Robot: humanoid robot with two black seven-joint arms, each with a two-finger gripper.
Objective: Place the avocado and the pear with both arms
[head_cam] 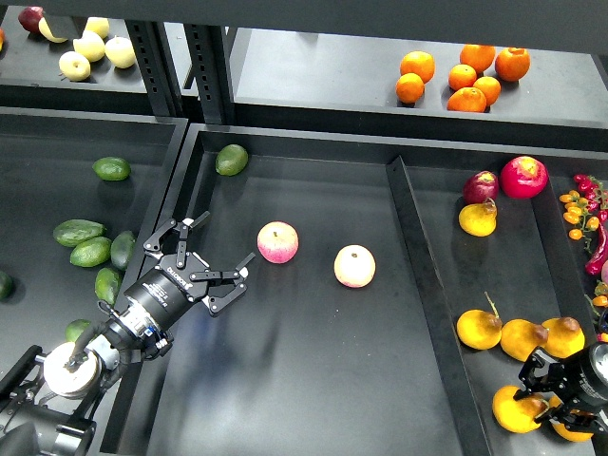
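Left gripper (220, 255) hangs over the middle tray (313, 399) with its black metal fingers spread wide apart and nothing between them, pointing toward a pink-yellow apple (277, 242) that sits just past the fingertips. A second apple (354, 266), paler, lies a bit further right. Both are round and smooth with a dimple on top. The tray floor is flat matte black, and there's loads of bare room in its lower half.

The avocado (77, 232) is over in the left tray (38, 152), dark green, long and oval with a slight sheen. It's bunched up with a few other green ones (91, 252), so it's a tight cluster, and the raised divider wall (177, 180) between the trays runs between it and the gripper. One rounder avocado (231, 159) sits alone in the middle tray's back left corner.

Right gripper (551, 394) is down in the bottom right corner, low over the right tray (437, 285), seen dark and end-on, with the fingers partly open. It's right among the yellow-orange pears. The pear (519, 409) sits squat and glossy just at its left, with another one partly under it and more close by (479, 329).

Oranges (463, 76) and pale apples (93, 47) sit on the back shelf (323, 76).
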